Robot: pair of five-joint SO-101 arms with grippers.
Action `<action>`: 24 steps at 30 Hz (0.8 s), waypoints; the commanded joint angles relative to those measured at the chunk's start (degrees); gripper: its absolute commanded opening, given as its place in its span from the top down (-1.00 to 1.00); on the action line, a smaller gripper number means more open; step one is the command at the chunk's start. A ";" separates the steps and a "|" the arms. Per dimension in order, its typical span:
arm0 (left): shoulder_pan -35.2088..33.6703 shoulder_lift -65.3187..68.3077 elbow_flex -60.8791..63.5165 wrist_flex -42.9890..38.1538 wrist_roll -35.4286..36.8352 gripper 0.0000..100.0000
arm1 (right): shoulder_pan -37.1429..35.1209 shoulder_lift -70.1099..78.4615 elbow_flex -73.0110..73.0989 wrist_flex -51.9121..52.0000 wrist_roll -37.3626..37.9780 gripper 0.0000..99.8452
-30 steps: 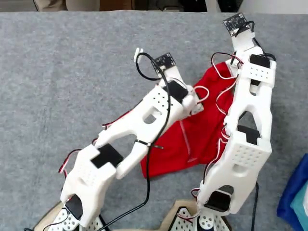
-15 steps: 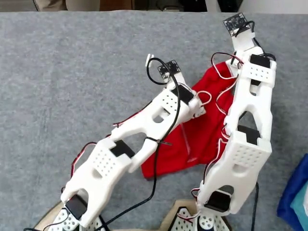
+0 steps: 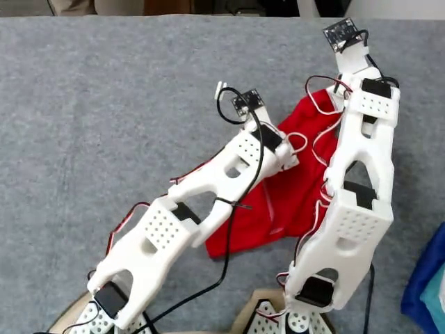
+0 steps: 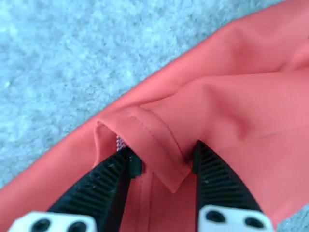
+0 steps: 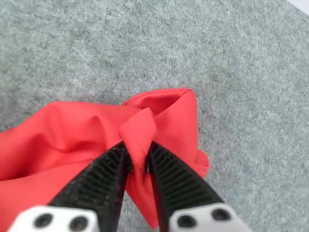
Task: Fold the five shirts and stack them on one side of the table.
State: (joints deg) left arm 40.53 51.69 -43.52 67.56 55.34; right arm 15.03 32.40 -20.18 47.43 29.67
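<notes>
A red shirt (image 3: pixel 288 202) lies crumpled on the grey table cover between my two arms. My left gripper (image 4: pixel 164 152) is open low over it, its black fingers (image 4: pixel 113 181) standing either side of a folded hem of the red shirt (image 4: pixel 241 87). In the high view the left arm (image 3: pixel 229 167) slants from the near left over the shirt's left part. My right gripper (image 5: pixel 137 150) is shut on a pinched fold of the red shirt (image 5: pixel 58 130) at its far edge. The right arm (image 3: pixel 358 153) stands over the shirt's right side and hides that part.
The grey table cover (image 3: pixel 104 104) stretches open to the left and the back. Blue and teal cloth (image 3: pixel 427 275) lies at the near right edge. Both arm bases sit at the near edge.
My left arm has come down lower toward the shirt, and the shirt's near left edge has shifted slightly. The right arm has kept still.
</notes>
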 commanded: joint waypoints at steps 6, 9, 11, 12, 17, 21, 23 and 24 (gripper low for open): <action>-0.26 -0.66 -2.90 -0.35 -6.24 0.96 | 0.84 -0.22 -2.68 -1.14 -0.88 0.98; -0.88 -0.75 -2.90 -0.18 -6.24 0.96 | 0.84 -0.22 -2.68 -1.14 -0.88 0.98; -1.67 -0.75 -2.90 0.00 -6.24 0.96 | 0.75 -0.22 -2.68 -1.14 -0.88 0.98; -2.29 -0.75 -2.99 0.53 -6.24 0.96 | 0.75 -0.22 -2.68 -1.14 -0.88 0.98; -6.59 -0.75 -9.32 8.26 -6.24 0.96 | 0.57 -0.22 -2.68 -1.14 -0.88 0.98; -12.04 -0.75 -18.11 15.74 -6.33 0.96 | 0.22 -0.40 -2.68 -0.88 -0.97 0.98; -14.86 -0.75 -24.09 19.87 -6.33 0.96 | -0.84 -0.66 -2.68 -0.79 -0.97 0.98; -16.18 -0.75 -27.08 21.98 -6.33 0.96 | -1.27 -0.75 -2.77 -0.70 -0.97 0.98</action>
State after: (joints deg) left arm 28.04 51.78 -60.57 84.44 49.19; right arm 15.03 32.40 -20.18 47.43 29.67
